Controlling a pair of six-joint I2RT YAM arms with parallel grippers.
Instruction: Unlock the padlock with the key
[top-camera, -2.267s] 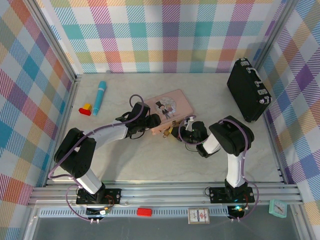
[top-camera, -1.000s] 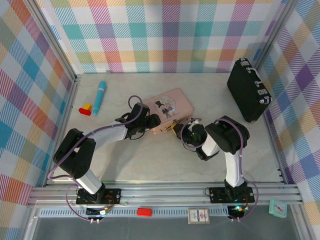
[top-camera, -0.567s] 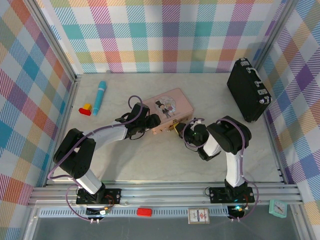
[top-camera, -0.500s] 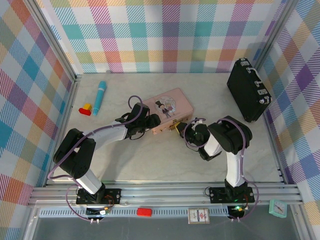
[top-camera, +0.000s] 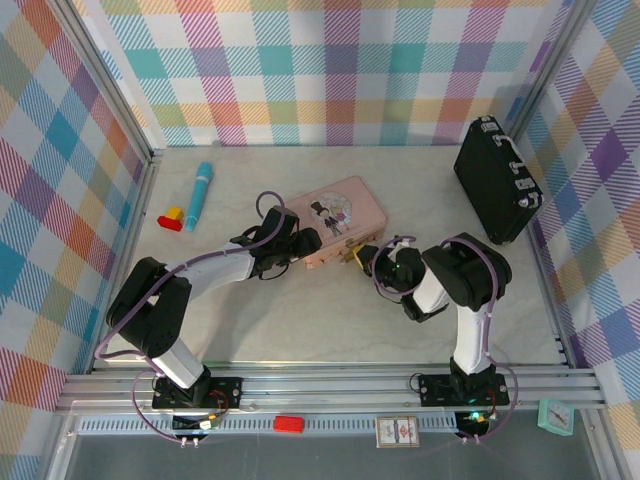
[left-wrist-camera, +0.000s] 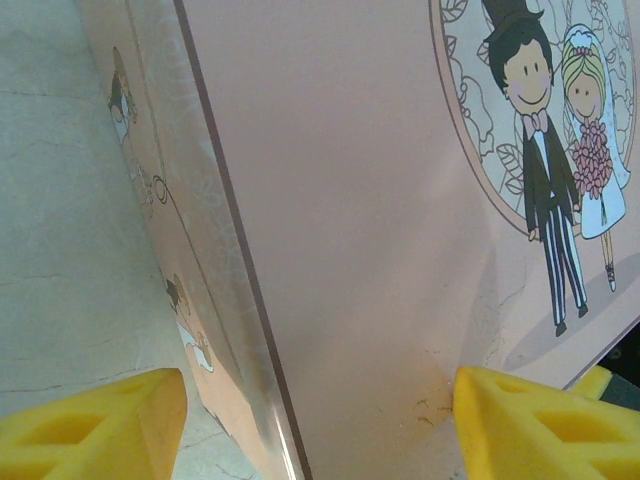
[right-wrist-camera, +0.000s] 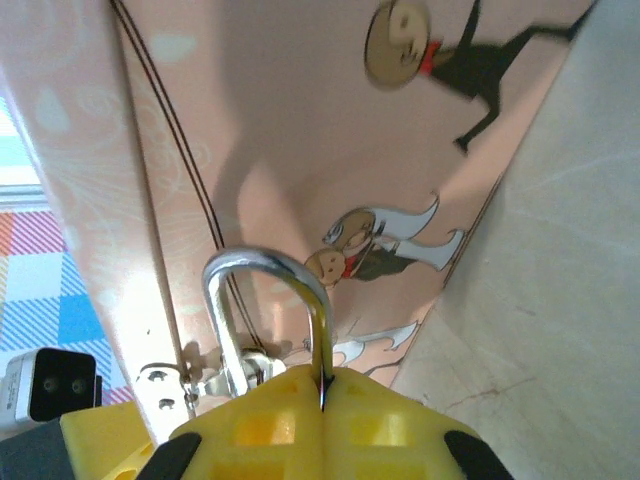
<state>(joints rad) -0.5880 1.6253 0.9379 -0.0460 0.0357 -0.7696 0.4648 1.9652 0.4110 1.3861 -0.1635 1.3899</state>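
My right pincer (right-wrist-camera: 322, 385) pinched shut at the padlock (right-wrist-camera: 262, 260)
Its grip is hidden; left pincer (left-wrist-camera: 315, 395) gapes astride the tin (left-wrist-camera: 380, 250); I'd turn gently

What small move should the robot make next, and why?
Probably the right gripper should ease the padlock away from the pink tin: it is shut on the padlock, whose shackle hangs in the tin's clasp close to the wall, leaving a key little room.

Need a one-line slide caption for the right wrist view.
Right tool, shut, at the padlock, whose silvery shackle stands by the clasp of the pink tin.
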